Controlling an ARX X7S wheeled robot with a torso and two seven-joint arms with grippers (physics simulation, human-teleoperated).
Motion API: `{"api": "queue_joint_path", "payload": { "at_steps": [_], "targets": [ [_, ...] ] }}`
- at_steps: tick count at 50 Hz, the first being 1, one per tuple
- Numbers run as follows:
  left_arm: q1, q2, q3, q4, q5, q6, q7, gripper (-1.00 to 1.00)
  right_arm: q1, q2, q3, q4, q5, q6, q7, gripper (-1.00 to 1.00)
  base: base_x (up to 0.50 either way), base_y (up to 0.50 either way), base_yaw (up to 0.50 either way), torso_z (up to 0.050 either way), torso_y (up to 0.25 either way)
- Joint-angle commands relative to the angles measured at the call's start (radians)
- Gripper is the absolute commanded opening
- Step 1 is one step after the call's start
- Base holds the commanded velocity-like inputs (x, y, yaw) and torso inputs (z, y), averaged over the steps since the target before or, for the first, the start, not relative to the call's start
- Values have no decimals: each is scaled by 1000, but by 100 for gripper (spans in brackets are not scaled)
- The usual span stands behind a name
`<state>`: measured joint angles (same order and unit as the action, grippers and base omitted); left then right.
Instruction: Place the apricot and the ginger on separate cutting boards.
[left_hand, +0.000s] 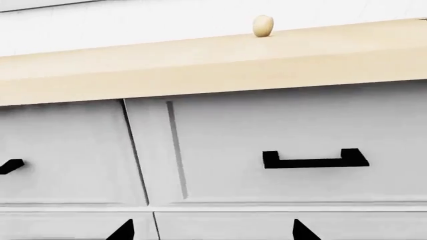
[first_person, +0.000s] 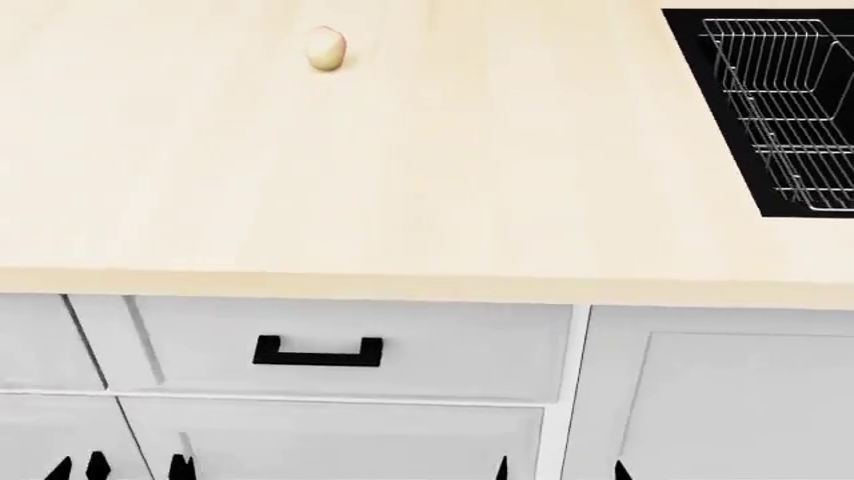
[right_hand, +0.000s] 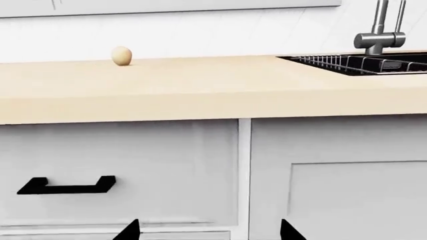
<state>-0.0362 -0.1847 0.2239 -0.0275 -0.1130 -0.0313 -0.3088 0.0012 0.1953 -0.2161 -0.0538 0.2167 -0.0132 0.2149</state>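
The apricot (first_person: 326, 49) sat alone on the pale wooden worktop (first_person: 441, 170), far back from the front edge and toward the robot's left in the head view. It was smooth, egg-shaped and cream coloured, standing on its own with bare worktop all round it. The ginger and the cutting boards did not appear in any view.

At the robot's right a black sink (first_person: 727, 60) was let into the worktop, holding a wire dish rack (first_person: 787, 110). The right wrist view showed a metal tap (right_hand: 380, 30) rising behind that sink.

Below the worktop's front edge ran white cabinet fronts, with a drawer (first_person: 441, 350) carrying a black bar handle (first_person: 318, 352).

Both arms hung low in front of the cabinets, well below the worktop and well apart from the apricot. The left hand (left_hand: 213, 231) showed only two dark fingertips spread wide apart with nothing between them, released. The right hand (right_hand: 210, 231) showed the same: two dark tips set wide, grasping nothing, facing the cabinet fronts beneath the sink side.
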Motion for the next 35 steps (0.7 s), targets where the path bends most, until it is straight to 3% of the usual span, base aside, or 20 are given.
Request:
{"api": "queue_joint_path", "payload": {
  "at_steps": [1,15,35],
  "targets": [
    [0,12,-19,11,-17,-11,25,100,3,-10,13,6,-18,3,-9,100,0,441,0,0,0],
    [-1,6,-11,12,-23,-17,16,100,6,-4,11,7,-13,0,2,100,0,408,0,0,0],
    [-4,0,4,10,-25,-14,6,100,8,-2,12,13,14,-6,12,100,0,0,0,0,0]
  ]
}}
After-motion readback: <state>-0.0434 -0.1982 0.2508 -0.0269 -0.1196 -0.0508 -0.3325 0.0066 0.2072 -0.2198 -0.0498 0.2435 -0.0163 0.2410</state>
